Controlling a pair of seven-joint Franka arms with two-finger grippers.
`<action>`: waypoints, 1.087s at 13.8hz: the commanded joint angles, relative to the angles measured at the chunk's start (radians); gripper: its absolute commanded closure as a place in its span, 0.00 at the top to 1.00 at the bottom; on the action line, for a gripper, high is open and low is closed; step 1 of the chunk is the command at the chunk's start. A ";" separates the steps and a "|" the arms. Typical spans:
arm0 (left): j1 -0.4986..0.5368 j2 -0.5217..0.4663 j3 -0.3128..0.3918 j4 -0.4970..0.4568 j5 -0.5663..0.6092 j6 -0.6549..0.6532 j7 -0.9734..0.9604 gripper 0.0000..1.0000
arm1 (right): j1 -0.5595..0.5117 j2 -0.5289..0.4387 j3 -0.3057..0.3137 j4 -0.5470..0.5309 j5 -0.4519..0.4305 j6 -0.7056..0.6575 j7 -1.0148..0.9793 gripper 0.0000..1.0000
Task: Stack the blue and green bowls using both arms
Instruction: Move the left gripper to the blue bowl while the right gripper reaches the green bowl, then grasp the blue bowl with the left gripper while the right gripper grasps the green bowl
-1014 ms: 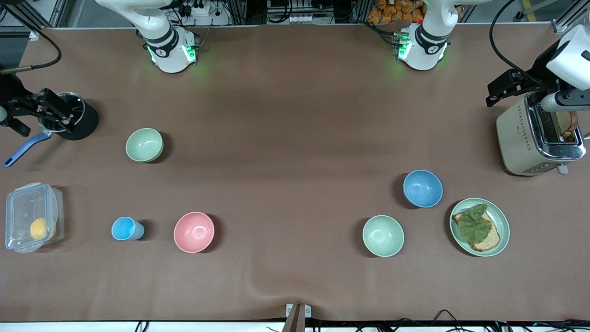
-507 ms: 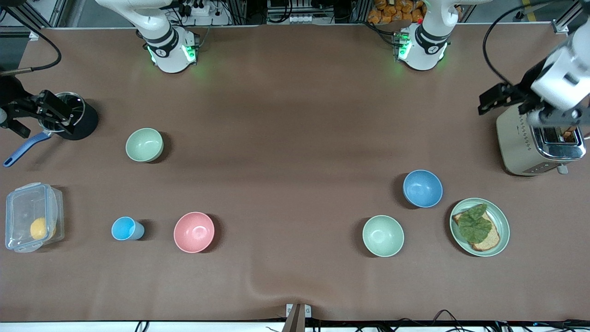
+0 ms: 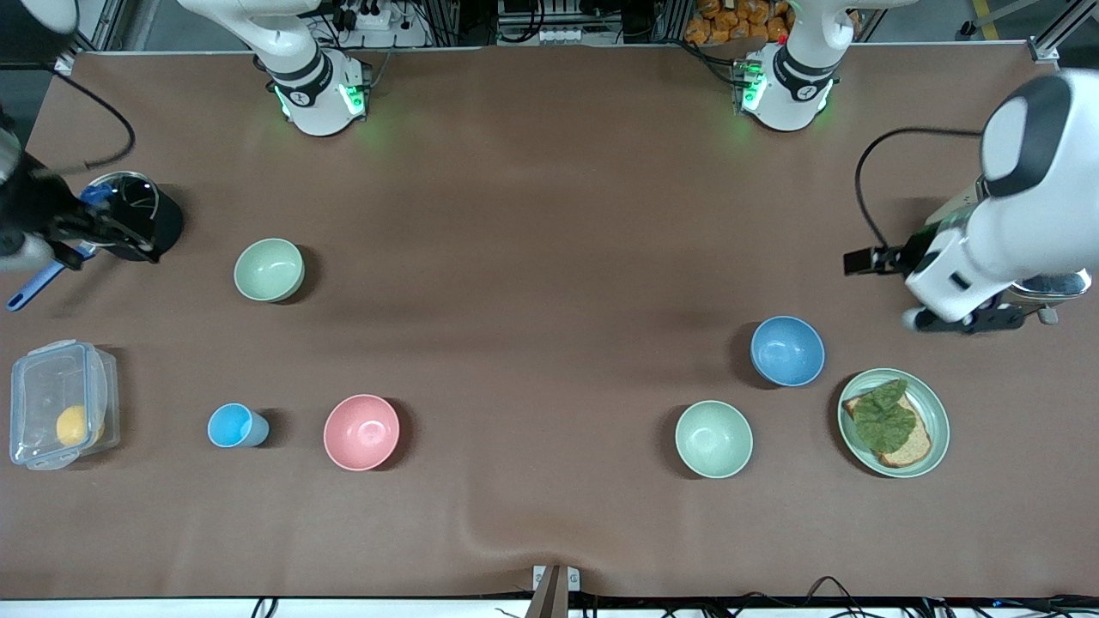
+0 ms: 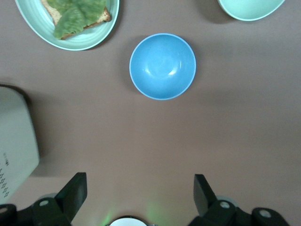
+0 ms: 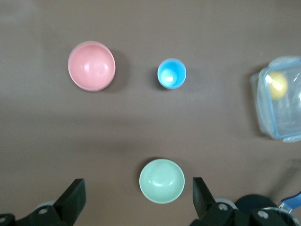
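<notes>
The blue bowl (image 3: 787, 350) stands upright toward the left arm's end of the table, beside the toast plate; it also shows in the left wrist view (image 4: 162, 66). The green bowl (image 3: 269, 269) stands upright toward the right arm's end, and shows in the right wrist view (image 5: 161, 181). My left gripper (image 3: 966, 322) is open and empty, up in the air by the toaster, apart from the blue bowl; its own view shows its jaws (image 4: 139, 195) spread wide. My right gripper (image 3: 86, 230) is open and empty over the black pot; in its own view (image 5: 136, 197) the green bowl lies just ahead.
A paler mint bowl (image 3: 713, 439) and a mint plate with toast (image 3: 932, 403) stand near the blue bowl. A toaster (image 3: 1060, 283) sits under the left arm. A pink bowl (image 3: 361, 432), sky-blue cup (image 3: 232, 426), clear box (image 3: 34, 378) and black pot (image 3: 163, 225) are near the green bowl.
The left arm has swung down from above the toaster toward the blue bowl. The right gripper has shifted slightly over the pot. No bowl has moved.
</notes>
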 commanded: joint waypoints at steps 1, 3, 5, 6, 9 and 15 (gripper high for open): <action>-0.005 -0.006 0.002 -0.055 0.020 0.057 0.008 1.00 | -0.016 0.038 0.008 0.017 -0.020 -0.051 -0.014 1.00; 0.003 -0.004 0.001 -0.058 0.020 0.070 0.008 1.00 | -0.063 0.060 0.007 -0.005 -0.040 -0.085 -0.018 1.00; 0.005 0.011 0.002 -0.060 0.020 0.089 0.008 1.00 | -0.080 0.037 0.008 -0.084 -0.038 -0.092 -0.023 1.00; 0.005 0.025 0.001 -0.060 0.018 0.110 0.007 1.00 | -0.085 0.020 0.008 -0.109 -0.038 -0.083 -0.023 1.00; 0.005 0.077 0.002 -0.063 0.018 0.181 0.007 1.00 | -0.117 -0.052 0.008 -0.267 -0.029 0.034 -0.029 1.00; 0.009 0.127 0.004 -0.120 0.018 0.354 0.002 1.00 | -0.131 -0.212 0.001 -0.666 -0.021 0.344 -0.069 1.00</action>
